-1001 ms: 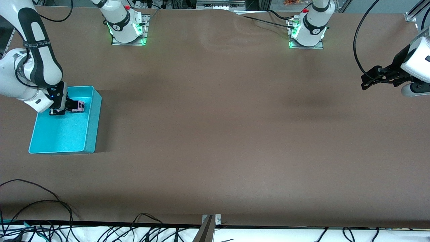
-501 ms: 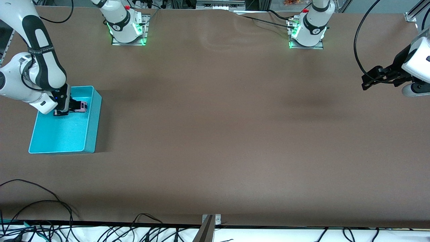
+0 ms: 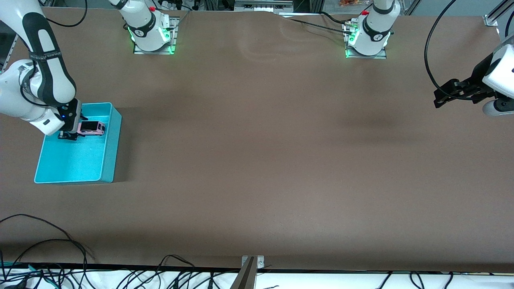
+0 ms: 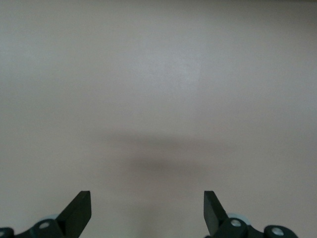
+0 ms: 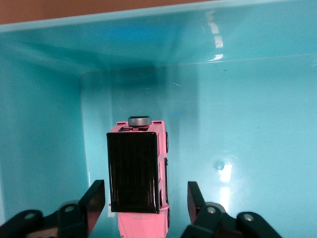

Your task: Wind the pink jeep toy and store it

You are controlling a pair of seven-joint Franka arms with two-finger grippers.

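The pink jeep toy [image 3: 91, 128] [image 5: 136, 168], black roof up, rests on the floor of the turquoise bin [image 3: 110, 149] [image 5: 247, 99], close to the bin's wall farthest from the front camera. My right gripper [image 3: 76, 130] [image 5: 146, 196] is down inside the bin, open. Its fingers stand on either side of the jeep's front part with a gap on each side, not touching it. My left gripper [image 3: 438, 100] [image 4: 147, 206] waits open and holds nothing, above bare table at the left arm's end.
The bin stands at the right arm's end of the brown table [image 3: 257, 160]. Black cables [image 3: 48, 249] trail along the table's edge nearest the front camera, beside a metal bracket [image 3: 252, 263]. Both arm bases [image 3: 150, 32] stand along the edge farthest from it.
My right gripper's jaws have opened and let go of the jeep, which now sits on the bin floor. The left arm has barely moved.
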